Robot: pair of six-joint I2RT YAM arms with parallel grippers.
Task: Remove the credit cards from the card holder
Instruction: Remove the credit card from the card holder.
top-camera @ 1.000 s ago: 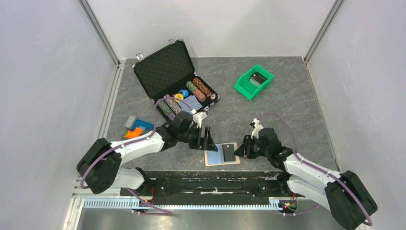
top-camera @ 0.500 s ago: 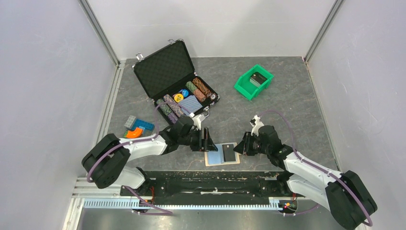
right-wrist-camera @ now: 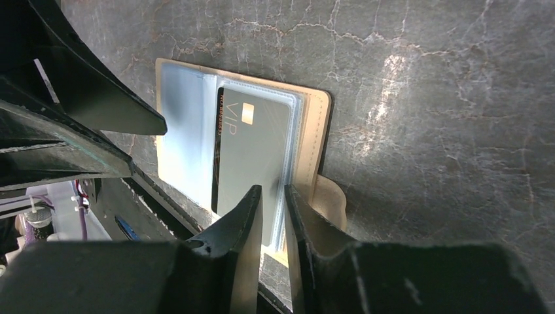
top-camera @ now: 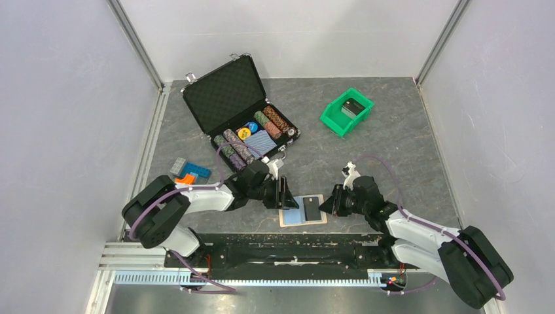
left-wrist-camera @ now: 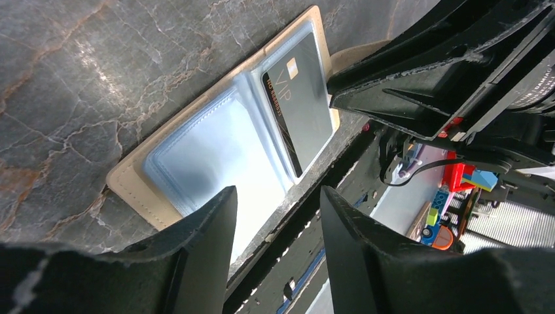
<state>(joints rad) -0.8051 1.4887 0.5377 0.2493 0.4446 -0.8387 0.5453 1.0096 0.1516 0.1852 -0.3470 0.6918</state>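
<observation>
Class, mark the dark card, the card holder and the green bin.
dark card (right-wrist-camera: 252,154): right wrist view, face centre.
card holder (right-wrist-camera: 317,137): right wrist view, tan right border.
green bin (top-camera: 332,125): top view, near wall.

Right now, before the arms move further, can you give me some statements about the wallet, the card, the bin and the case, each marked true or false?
1. The wallet lies open on the table. True.
2. A dark card sits in the wallet's clear sleeve. True.
3. The green bin is empty. False: a dark object lies in it.
4. The black case is closed. False: its lid stands open and chips show.
5. The left gripper has its jaws apart. True.
</observation>
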